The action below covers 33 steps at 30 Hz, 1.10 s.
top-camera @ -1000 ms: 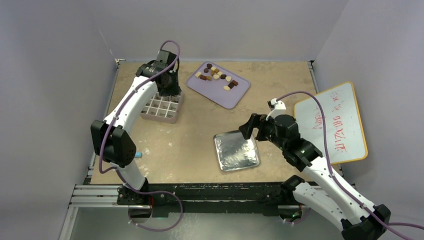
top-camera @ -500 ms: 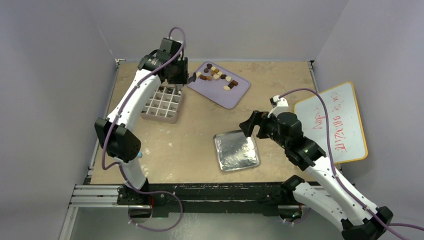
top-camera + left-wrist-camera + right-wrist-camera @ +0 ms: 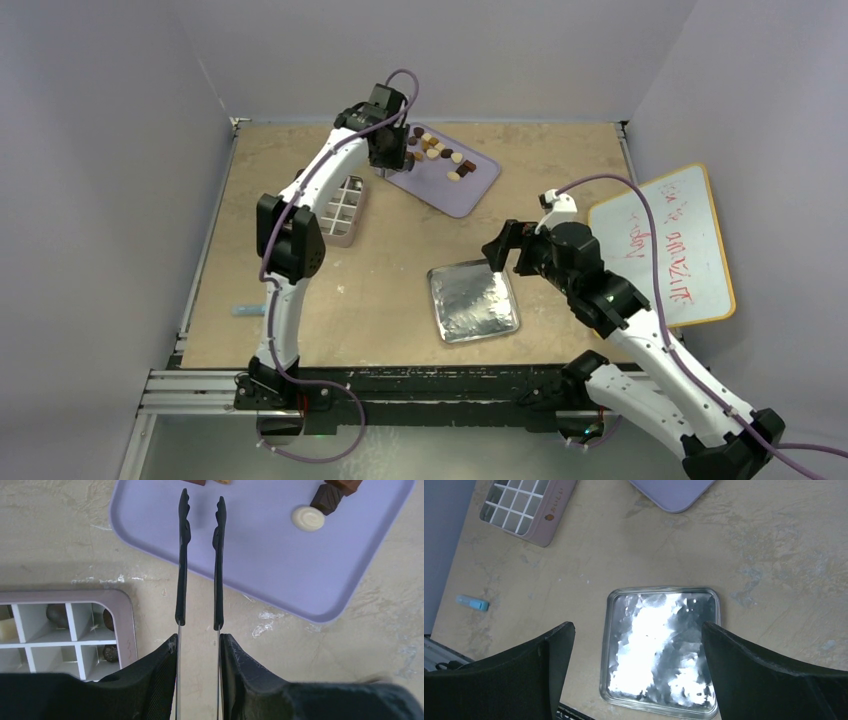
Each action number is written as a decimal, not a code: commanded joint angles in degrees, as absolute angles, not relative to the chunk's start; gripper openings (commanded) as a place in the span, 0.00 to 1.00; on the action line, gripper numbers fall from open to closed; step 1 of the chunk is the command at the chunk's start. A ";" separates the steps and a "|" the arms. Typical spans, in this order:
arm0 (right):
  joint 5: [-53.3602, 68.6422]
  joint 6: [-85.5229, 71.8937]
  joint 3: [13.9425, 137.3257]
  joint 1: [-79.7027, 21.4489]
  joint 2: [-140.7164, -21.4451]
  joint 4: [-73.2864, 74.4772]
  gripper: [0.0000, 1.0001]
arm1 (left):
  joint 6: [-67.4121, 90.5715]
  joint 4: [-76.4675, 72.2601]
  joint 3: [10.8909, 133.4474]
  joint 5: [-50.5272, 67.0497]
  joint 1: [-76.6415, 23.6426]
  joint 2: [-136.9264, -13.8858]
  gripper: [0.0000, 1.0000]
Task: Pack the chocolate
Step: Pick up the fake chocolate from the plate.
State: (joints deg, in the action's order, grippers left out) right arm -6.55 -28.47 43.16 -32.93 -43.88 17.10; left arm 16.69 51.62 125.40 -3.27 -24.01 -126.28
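Observation:
Several chocolate pieces (image 3: 438, 152), dark, mid-brown and cream, lie on the purple tray (image 3: 470, 190) at the back. My left gripper (image 3: 392, 155) is shut on black tweezers (image 3: 182, 555); their tips stand apart and empty over the tray's (image 3: 280, 570) near-left edge. A cream round piece (image 3: 308, 518) and a dark piece (image 3: 327, 497) lie to the right of the tips. The pink compartment box (image 3: 340, 210) is left of the tray and holds a few pieces (image 3: 56, 614). My right gripper (image 3: 503, 250) is open and empty above the silver tin (image 3: 659, 645).
A whiteboard (image 3: 670, 245) with red writing lies at the right edge. The silver tin (image 3: 473, 300) sits front centre. A small blue object (image 3: 245, 311) lies near the front left edge, also in the right wrist view (image 3: 472, 602). Walls enclose the back and sides.
My left arm has swung right from above the compartment box to the purple tray's left edge, tweezers in hand. My right gripper has barely shifted.

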 commanded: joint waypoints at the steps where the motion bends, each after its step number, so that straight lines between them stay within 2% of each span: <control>1: -8.12 -26.47 45.90 -32.78 -45.73 17.26 0.99 | 14.04 47.40 129.54 -3.35 -23.73 -127.05 0.32; 21: -8.39 -26.37 48.54 -32.78 -48.83 15.12 0.99 | 14.15 40.11 127.39 1.03 -23.38 -131.57 0.32; 33: -8.26 -26.23 48.90 -32.78 -49.17 15.57 0.99 | 14.25 39.15 129.26 -1.67 -23.07 -134.46 0.33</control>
